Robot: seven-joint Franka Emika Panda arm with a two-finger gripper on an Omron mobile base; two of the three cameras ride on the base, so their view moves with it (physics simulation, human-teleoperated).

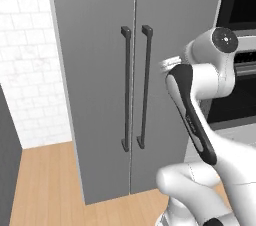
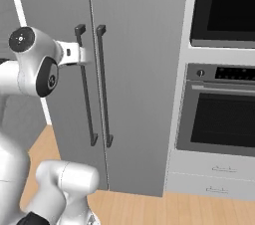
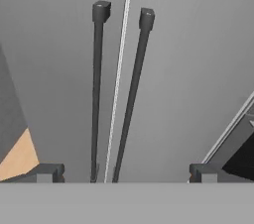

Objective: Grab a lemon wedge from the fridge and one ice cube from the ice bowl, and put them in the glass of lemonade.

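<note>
The fridge point(image 1: 100, 95) stands shut, its two dark bar handles point(image 3: 114, 94) side by side at the door seam. The gripper point(image 3: 124, 172) faces them, fingers spread wide, holding nothing. The right base view adds the oven stack point(image 2: 221, 99) right of the fridge; left of it, grey wall point(image 1: 25, 60) and wooden floor point(image 1: 45, 185).

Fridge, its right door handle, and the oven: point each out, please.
fridge point(image 1: 90, 95), left base view, on the left door's grey front.
right door handle point(image 2: 103, 84), right base view, on the bar's middle.
oven point(image 2: 224, 119), right base view, on the dark glass door.
</note>
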